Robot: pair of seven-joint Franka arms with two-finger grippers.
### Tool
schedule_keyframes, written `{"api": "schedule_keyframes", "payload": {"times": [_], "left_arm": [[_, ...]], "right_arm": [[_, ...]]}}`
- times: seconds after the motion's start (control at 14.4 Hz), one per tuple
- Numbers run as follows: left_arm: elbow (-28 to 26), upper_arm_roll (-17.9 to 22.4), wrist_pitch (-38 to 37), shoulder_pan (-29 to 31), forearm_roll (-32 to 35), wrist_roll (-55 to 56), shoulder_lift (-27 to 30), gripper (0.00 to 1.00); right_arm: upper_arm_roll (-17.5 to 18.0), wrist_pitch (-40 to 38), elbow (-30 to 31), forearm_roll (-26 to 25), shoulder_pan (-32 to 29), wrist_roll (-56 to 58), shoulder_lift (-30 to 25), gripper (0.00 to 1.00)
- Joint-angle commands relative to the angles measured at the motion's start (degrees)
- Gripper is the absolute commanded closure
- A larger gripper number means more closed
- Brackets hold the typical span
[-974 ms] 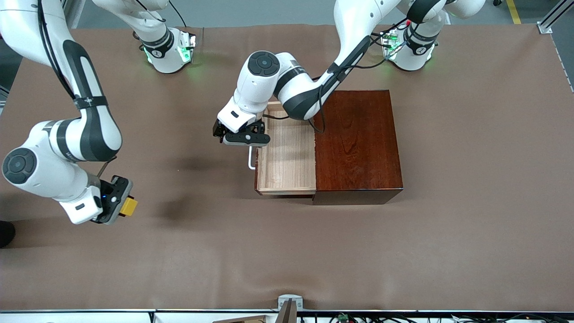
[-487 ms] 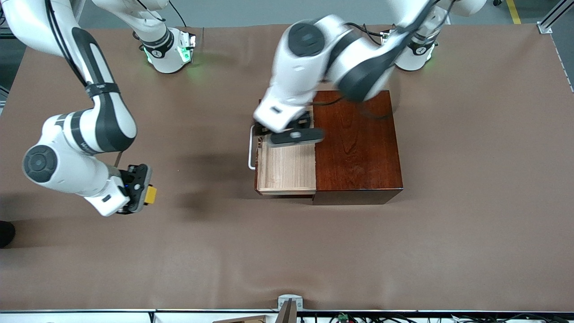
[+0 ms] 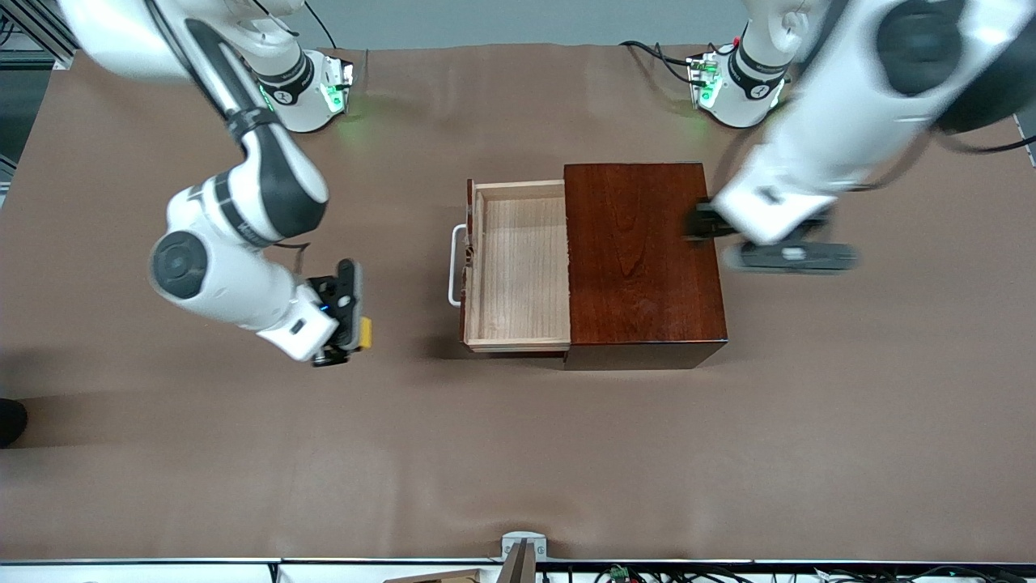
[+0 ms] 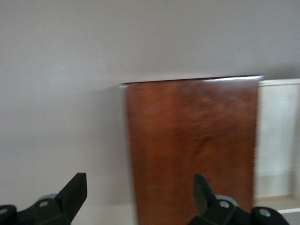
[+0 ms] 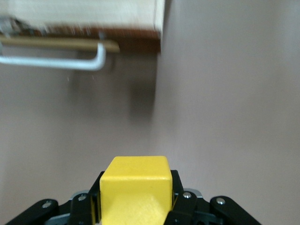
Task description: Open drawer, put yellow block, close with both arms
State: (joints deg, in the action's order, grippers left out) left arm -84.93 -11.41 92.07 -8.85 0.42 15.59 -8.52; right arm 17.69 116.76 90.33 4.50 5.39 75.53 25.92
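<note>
My right gripper [image 3: 356, 324] is clenched on the yellow block [image 3: 366, 333], carrying it above the brown table [image 3: 243, 470] toward the drawer, a little way from its white handle [image 3: 455, 265]; the drawer [image 3: 518, 267] is pulled out of the dark wooden box [image 3: 639, 259], its pale tray bare. My left gripper [image 4: 140, 201] hangs over the box's edge at the left arm's end, its fingers [image 4: 75, 190] spread wide and gripping nothing.
</note>
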Motion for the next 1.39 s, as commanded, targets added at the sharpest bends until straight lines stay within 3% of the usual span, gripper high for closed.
{"api": "schedule_keyframes", "payload": {"times": [0.0,0.28,0.97,1.32], "left_arm": [[-7.70,-0.80,0.13,7.25,-1.30,-8.10,6.76,0.00],[-7.01,-0.45,-0.58,11.92,-0.42,-8.38,6.76,0.00],[-5.86,-0.71,-0.05,11.75,0.11,-7.33,5.62,0.00],[-5.95,-0.80,-0.05,11.66,0.11,-7.33,5.18,0.00]], "right_arm": [[-0.20,-0.48,-2.00,0.77,4.09,-3.80,-0.17,1.00],[-0.28,-0.05,-3.06,0.33,9.02,-5.84,0.18,1.00],[-0.46,2.67,-5.43,-0.20,16.22,-11.54,1.67,1.00],[-0.64,4.70,-9.12,-2.21,21.59,-16.03,5.88,1.00]]}}
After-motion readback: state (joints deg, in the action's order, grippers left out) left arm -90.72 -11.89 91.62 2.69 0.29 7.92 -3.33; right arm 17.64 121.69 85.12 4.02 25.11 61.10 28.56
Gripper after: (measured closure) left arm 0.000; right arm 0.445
